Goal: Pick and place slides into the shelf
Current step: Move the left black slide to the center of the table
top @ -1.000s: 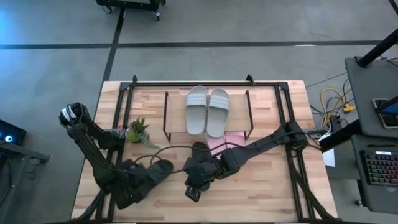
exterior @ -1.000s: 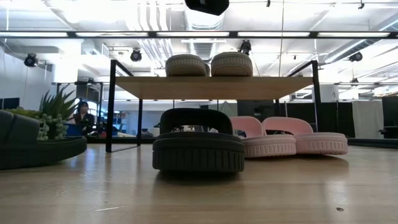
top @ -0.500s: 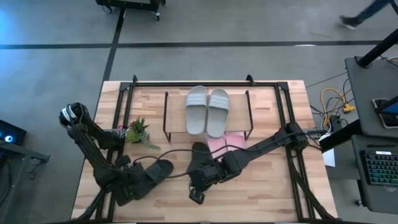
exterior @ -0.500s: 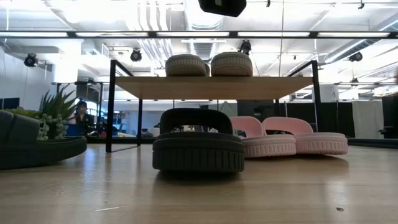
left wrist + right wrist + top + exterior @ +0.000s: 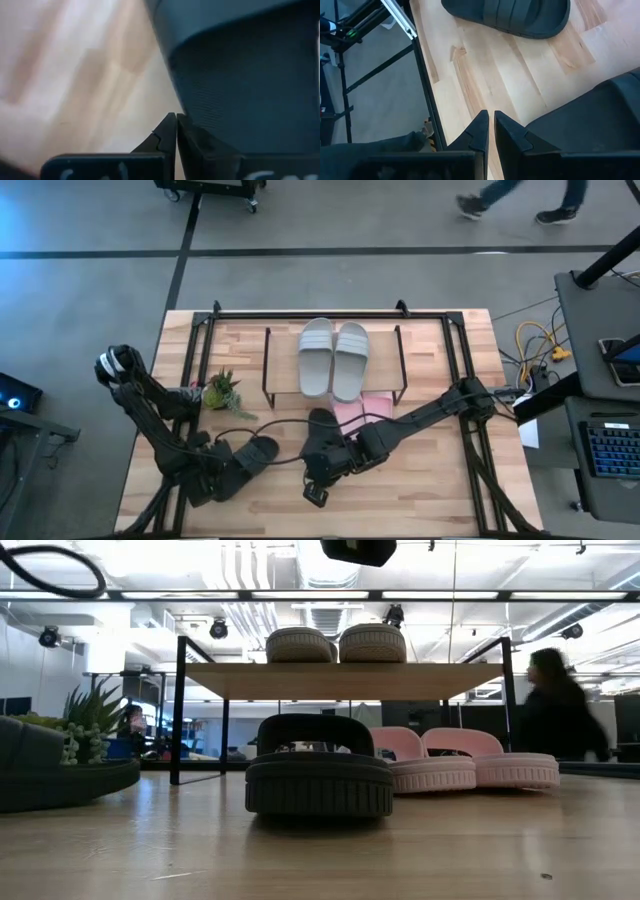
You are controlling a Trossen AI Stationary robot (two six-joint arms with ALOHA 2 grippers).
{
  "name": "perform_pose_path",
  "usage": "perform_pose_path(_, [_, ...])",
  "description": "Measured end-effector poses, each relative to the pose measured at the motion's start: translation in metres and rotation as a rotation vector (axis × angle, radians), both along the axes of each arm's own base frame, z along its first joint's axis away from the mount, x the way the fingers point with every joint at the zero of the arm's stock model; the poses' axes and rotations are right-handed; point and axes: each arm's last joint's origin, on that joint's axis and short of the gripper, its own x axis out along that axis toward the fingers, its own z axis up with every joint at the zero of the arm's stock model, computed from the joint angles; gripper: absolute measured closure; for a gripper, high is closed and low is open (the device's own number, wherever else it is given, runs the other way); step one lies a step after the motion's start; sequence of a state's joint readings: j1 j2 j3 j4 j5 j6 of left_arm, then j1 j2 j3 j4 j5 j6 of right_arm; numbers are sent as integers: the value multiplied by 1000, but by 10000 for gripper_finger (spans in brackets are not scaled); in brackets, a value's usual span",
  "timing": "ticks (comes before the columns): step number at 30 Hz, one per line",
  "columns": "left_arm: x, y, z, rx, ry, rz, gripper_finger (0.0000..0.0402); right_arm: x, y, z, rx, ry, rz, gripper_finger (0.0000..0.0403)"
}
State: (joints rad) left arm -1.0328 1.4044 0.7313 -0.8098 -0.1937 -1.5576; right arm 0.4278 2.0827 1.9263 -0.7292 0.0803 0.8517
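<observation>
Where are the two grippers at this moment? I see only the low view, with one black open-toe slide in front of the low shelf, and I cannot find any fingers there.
Observer: The right gripper is shut and empty. It is over the light wooden table, beside that black rubber slide, on the side away from the small black-framed shelf with the wooden top board.
Operator: Thank you. And the left one?
Observer: The left gripper is shut as well and holds nothing. Its tips are close beside the second black slide, which lies to the left of the first one. I cannot tell whether they touch it.
</observation>
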Motion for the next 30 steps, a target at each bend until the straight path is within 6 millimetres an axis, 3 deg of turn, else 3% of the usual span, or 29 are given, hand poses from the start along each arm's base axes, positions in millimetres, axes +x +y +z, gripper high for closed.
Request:
perform_pose_path(5, [5, -7, -7, -83, -93, 7, 402, 0, 0, 0, 3, 0, -3, 380])
perform_pose_path(15, [17, -7, -13, -20, -176, 51, 402, -1, 2, 0, 9, 1, -7, 380])
perform_pose_path(30, [53, -4, -8, -61, -373, 36, 402, -4, 9, 0, 20, 5, -3, 380])
